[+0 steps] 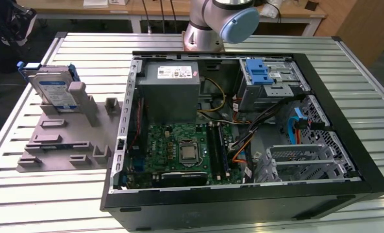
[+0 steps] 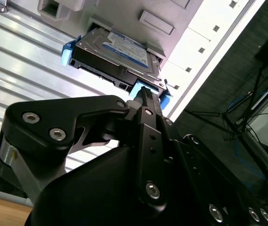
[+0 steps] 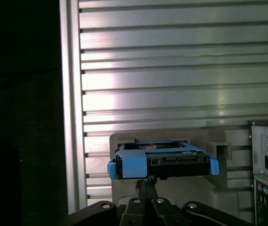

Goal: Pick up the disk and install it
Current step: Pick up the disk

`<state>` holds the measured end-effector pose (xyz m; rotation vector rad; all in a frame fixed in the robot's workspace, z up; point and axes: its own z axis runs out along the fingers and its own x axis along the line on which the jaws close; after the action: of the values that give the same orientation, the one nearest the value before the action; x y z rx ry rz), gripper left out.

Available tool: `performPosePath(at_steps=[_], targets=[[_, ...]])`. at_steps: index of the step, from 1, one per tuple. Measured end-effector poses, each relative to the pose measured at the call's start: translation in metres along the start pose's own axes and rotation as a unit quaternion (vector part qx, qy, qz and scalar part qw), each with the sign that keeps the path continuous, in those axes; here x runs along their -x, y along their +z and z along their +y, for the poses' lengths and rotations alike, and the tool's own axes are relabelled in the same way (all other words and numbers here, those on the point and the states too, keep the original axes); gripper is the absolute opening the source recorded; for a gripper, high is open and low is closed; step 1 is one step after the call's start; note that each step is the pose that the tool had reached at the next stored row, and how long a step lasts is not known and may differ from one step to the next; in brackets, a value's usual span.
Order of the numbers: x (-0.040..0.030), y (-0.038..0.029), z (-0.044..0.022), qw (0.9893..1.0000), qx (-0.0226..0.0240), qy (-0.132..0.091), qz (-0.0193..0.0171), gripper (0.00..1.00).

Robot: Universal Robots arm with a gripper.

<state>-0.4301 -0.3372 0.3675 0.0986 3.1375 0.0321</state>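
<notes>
exterior view: disk (image 1: 51,90) upright in grey holder (image 1: 62,145) just beside computer case (image 1: 243,199), on tabletop (image 1: 49,204); arm (image 1: 211,24) rises at case's far side | both wrist views: jaws pressed together, pointing at disk, apart from it

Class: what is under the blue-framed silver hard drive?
A grey plastic holder on the slatted metal table props the blue-framed silver hard drive upright. Its bottom edge is hidden behind the holder's posts.
</notes>
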Motion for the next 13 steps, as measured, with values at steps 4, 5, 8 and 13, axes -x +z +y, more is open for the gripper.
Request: performPosePath(at_steps=[4,5,8,13], targets=[[0.0,0.0,0.0,1.0,0.0,-0.001,0.0,0.11],[0.0,0.0,0.0,1.0,0.0,-0.001,0.0,0.11],[0.0,0.0,0.0,1.0,0.0,-0.002,0.0001,0.11],[0.0,0.0,0.0,1.0,0.0,-0.004,0.0001,0.11]])
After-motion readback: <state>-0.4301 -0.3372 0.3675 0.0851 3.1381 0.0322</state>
